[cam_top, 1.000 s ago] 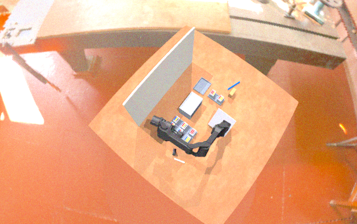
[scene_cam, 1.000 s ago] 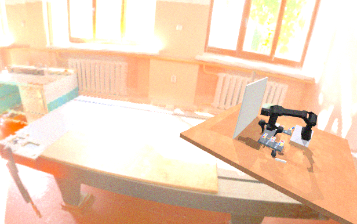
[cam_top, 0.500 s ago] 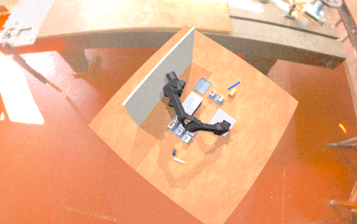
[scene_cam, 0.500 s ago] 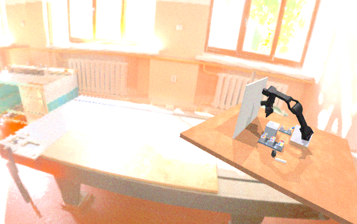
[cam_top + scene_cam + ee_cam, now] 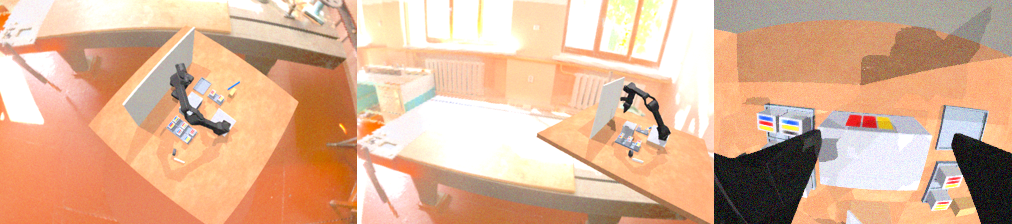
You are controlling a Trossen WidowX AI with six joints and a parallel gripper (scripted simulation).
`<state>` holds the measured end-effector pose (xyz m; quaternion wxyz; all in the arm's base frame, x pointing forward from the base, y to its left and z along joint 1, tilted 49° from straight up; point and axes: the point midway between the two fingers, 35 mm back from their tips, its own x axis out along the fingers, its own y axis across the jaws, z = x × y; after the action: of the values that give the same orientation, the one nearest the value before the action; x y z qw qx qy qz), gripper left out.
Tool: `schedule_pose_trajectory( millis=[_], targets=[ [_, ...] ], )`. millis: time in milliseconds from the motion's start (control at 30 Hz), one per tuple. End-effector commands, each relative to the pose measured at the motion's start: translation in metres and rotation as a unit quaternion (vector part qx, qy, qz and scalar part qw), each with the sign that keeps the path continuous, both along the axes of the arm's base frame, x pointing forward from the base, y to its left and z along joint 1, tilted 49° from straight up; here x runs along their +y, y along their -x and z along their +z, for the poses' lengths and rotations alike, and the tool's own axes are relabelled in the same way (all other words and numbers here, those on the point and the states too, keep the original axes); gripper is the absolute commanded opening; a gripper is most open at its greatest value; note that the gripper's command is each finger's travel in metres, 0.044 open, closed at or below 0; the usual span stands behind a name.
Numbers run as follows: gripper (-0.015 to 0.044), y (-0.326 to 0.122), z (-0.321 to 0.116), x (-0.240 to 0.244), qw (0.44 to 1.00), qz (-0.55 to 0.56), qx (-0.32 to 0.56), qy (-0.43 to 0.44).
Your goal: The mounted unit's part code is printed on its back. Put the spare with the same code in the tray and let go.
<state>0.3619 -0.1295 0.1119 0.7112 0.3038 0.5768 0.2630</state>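
Top view: the arm reaches from its base plate over the mounted unit to the grey panel; the tool sits beside that wall. Spares lie in a rack and a smaller holder; the tray lies between wall and holder.

Exterior view: the tool hangs high, well above the table.

Wrist view: fingers spread wide, holding nothing, framing the unit's back with its red-red-yellow code.
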Motion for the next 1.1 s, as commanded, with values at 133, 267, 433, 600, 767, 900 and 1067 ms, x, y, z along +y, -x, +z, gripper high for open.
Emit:
schedule_pose_trajectory(
  millis=[133, 267, 433, 600, 767, 900, 1067],
  targets=[
    [0.0440, 0.000, 0.001, 0.000, 1.000, -0.003, 0.002, -0.003],
    [0.0440, 0.009, -0.020, -0.013, 0.997, -0.052, 0.061, -0.013],
    [0.0440, 0.053, -0.091, -0.049, 0.939, -0.219, 0.261, -0.048],
    [0.0440, 0.110, -0.154, -0.066, 0.815, -0.367, 0.441, -0.084],
    [0.0440, 0.151, -0.191, -0.066, 0.699, -0.449, 0.546, -0.105],
    [0.0440, 0.151, -0.191, -0.066, 0.699, -0.449, 0.546, -0.105],
    [0.0309, 0.151, -0.207, -0.046, 0.699, -0.449, 0.546, -0.106]
  ],
)
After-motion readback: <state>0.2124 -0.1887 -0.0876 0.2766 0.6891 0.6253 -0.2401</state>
